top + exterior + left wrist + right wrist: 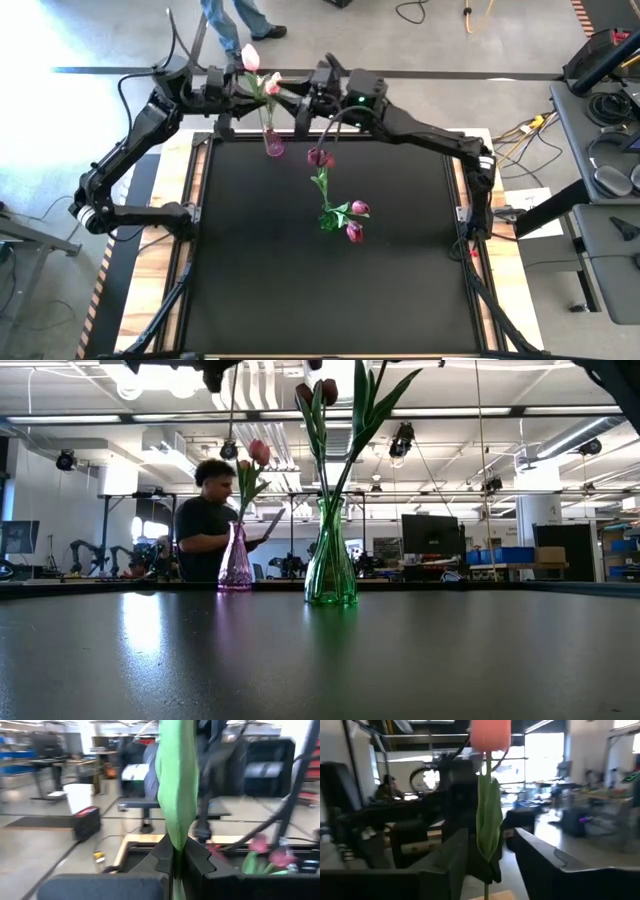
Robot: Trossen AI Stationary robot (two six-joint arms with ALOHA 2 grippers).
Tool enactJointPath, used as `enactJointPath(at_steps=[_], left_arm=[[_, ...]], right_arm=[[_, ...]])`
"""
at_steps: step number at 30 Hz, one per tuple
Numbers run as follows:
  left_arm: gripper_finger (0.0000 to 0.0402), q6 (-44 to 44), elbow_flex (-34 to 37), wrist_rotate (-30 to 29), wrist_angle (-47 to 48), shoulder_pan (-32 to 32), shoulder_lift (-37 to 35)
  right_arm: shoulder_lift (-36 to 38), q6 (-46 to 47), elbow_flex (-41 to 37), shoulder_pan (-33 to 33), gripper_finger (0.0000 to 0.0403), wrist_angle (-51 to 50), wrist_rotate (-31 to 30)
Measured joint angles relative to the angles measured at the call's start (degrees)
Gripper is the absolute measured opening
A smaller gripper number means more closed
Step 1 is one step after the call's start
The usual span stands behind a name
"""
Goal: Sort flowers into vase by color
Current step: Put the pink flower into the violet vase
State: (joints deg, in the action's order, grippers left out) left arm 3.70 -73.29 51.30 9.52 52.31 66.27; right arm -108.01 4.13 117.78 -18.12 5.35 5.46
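The pale pink artificial tulip with its long thin green stem and leaf [262, 80] looks feather-light and limp; I judge it will bend and swing at any push, and the fabric head would crush, so the stem just under the leaves is the place to pinch. It hangs at the far edge of the black bench [250, 280], just above the slim pink glass vase [273, 143]. The left pincer [243, 86] is clamped narrow on it, the green leaf [176, 785] rising straight out from between its dark fingers [197, 862]. The right pincer [300, 98] faces it from the right with jaws partly open, the pink head [490, 734] and stem standing in the gap, touching neither finger as far as I can tell. Mid-bench, a green glass vase [329, 220] holds dark magenta tulips [357, 210].
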Motion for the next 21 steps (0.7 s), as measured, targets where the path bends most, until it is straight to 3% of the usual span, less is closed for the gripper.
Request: enactJointPath(at_steps=[7,14,21], left_arm=[[0.0001,0.50,8.96,-9.18,-6.13,5.77,-3.98],[0.0000,-3.84,21.63,-19.18,-28.83,9.36,-4.47],[0.0000,-1.18,24.92,-23.30,-30.64,10.11,-1.26]], right_arm=[[5.64,-7.47,0.02,0.87,0.0176,-9.82,-8.41],[8.88,-11.65,0.02,1.86,0.0148,-12.02,-11.55],[8.62,-13.84,0.00,2.33,0.0127,-12.70,-11.59]])
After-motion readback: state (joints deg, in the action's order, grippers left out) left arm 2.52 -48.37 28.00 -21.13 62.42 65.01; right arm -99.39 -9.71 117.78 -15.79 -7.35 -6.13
